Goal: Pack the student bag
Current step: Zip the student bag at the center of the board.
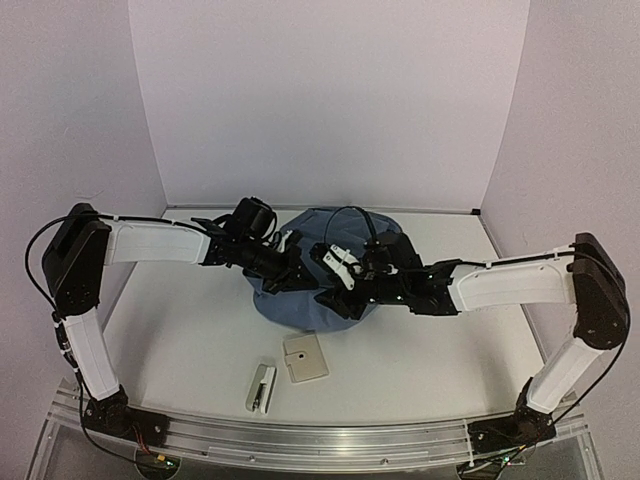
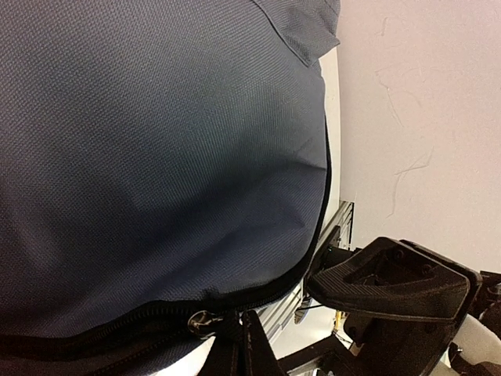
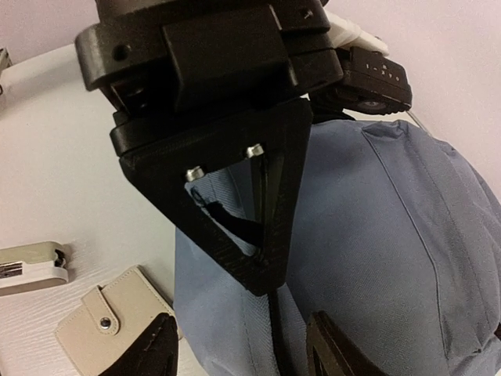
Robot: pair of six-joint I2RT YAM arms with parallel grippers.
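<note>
While the left gripper (image 3: 258, 266) clamps the student bag (image 3: 391, 235) at its zip edge, apparently for tension, the right gripper (image 3: 246, 346) straddles it, jaws apart.

I can read nothing here — no label, brand or number. The bag (image 1: 300, 300), the wallet (image 1: 305, 358) and the stapler (image 1: 262, 387) carry no legible print — the stapler's dark patch is too blurred.
</note>
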